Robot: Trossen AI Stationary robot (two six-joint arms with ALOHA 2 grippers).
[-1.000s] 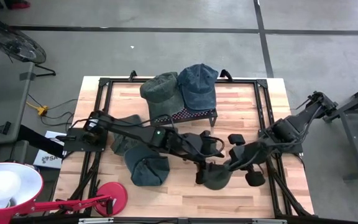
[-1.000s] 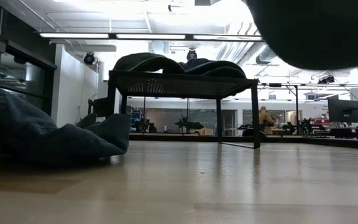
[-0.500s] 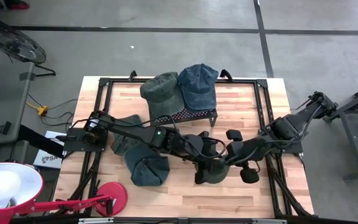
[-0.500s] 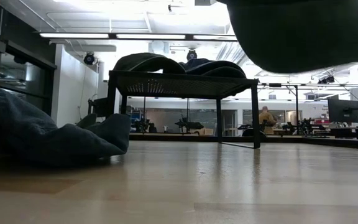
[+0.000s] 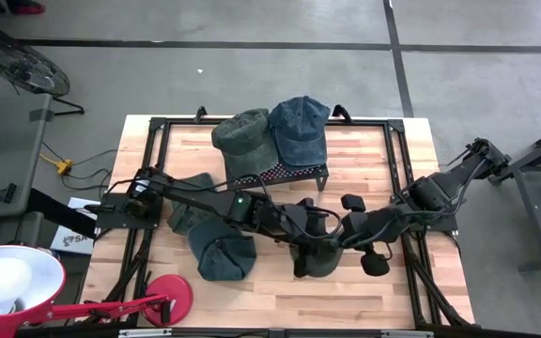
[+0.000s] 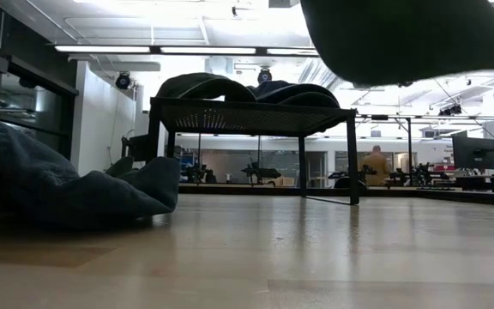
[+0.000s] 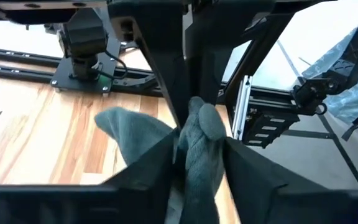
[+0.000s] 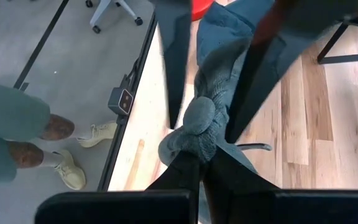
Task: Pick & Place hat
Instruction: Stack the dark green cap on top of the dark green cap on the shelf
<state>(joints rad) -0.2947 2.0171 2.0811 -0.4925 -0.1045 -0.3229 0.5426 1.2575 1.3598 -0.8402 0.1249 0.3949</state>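
Note:
A dark green hat (image 5: 323, 262) hangs between my two grippers over the table's near middle; in the low view its underside (image 6: 410, 39) is high above the wood. My left gripper (image 5: 301, 252) reaches in from the table's left and is closing on the hat (image 7: 194, 146). My right gripper (image 5: 351, 238) comes from the right and is shut on the same hat (image 8: 199, 121). The two grippers face each other, close together. My left gripper has a bunched fold of the hat's cloth (image 7: 196, 127) between its two fingers (image 7: 151, 162), several layers thick. The hat is lifted clear of the table. My right gripper pinches another gathered knot of the hat's cloth (image 8: 197, 118) between its two fingers (image 8: 182, 171). The rest of the hat hangs beyond it above the wood.
A black mesh rack (image 5: 294, 174) at the far middle carries a green hat (image 5: 242, 133) and a blue hat (image 5: 299, 122). Two more hats (image 5: 222, 253) (image 5: 191, 211) lie on the table's left. A red lamp (image 5: 26, 291) stands at the near left corner.
The right gripper has moved slightly toward the table's left and the far edge. The right gripper has closed in on the left one, and the hat has bunched narrower between them. It has stayed clear of the table throughout.

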